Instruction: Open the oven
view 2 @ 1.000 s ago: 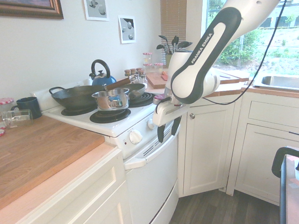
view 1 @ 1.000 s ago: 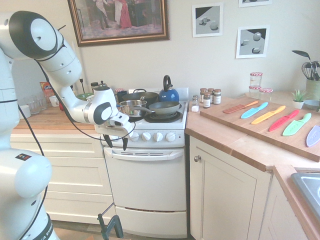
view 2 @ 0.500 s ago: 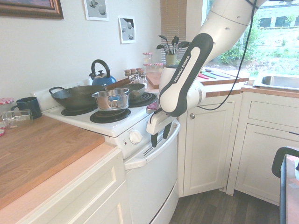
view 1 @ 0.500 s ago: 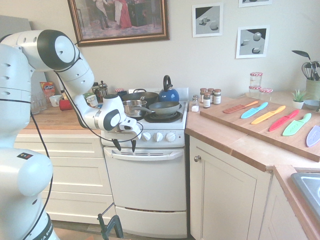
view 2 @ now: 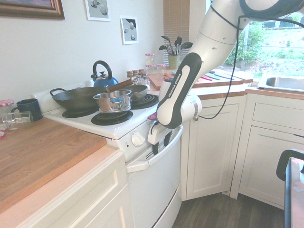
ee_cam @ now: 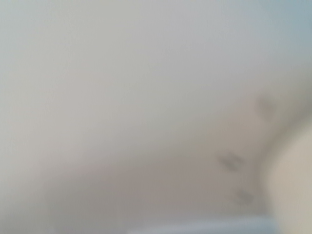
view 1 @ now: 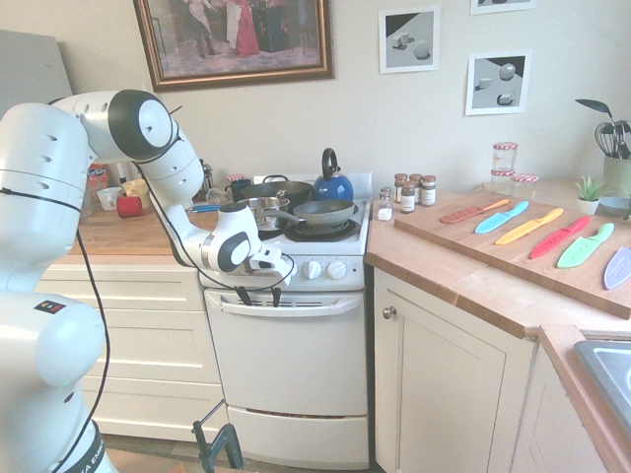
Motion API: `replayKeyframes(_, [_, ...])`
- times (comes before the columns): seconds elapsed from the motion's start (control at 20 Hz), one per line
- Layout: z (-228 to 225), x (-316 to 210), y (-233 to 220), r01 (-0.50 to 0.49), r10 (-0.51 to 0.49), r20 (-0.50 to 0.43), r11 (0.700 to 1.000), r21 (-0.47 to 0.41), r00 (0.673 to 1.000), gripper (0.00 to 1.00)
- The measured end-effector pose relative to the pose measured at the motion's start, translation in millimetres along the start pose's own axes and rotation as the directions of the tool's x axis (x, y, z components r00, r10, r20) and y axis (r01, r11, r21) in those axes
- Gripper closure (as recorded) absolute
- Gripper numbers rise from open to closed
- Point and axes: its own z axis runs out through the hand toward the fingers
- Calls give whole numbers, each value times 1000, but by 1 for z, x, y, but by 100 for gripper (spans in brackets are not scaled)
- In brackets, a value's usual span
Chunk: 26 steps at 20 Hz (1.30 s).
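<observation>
The white oven (view 1: 286,365) stands between cream cabinets, its drop-down door shut. A wide white bar handle (view 1: 311,304) runs across the door's top, under a row of white knobs (view 1: 312,269). My gripper (view 1: 258,294) is open and points down at the left part of that handle, fingertips level with the bar. From the other side the gripper (view 2: 160,143) sits right at the handle (view 2: 142,162), just below a knob (view 2: 137,139). Whether the fingers straddle the bar I cannot tell. The wrist view is only a blurred white surface.
On the burners stand a steel saucepan (view 1: 258,210), a frying pan (view 1: 323,211), a dark wok (view 2: 76,97) and a blue kettle (view 1: 332,183). A cream cabinet door (view 1: 444,394) adjoins the oven on the right. A narrow drawer panel (view 1: 296,439) lies below the door.
The gripper has moved right and down, from beside the left end of the knob row to the oven's bar handle. The door has stayed shut.
</observation>
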Motion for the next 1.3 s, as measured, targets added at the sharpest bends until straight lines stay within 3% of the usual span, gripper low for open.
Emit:
replayKeyframes(0.4, [4,39,67,78,-79,-8,996,-30,997,0])
replayKeyframes(0.7, [39,5,188,85,-70,112,988,-127,991,0])
replayKeyframes(0.95, [46,-11,219,98,-81,132,987,-129,988,0])
replayKeyframes(1.1, [27,-5,225,102,-86,127,988,-118,988,0])
replayKeyframes(1.3, [-52,31,281,52,-47,50,993,-103,998,0])
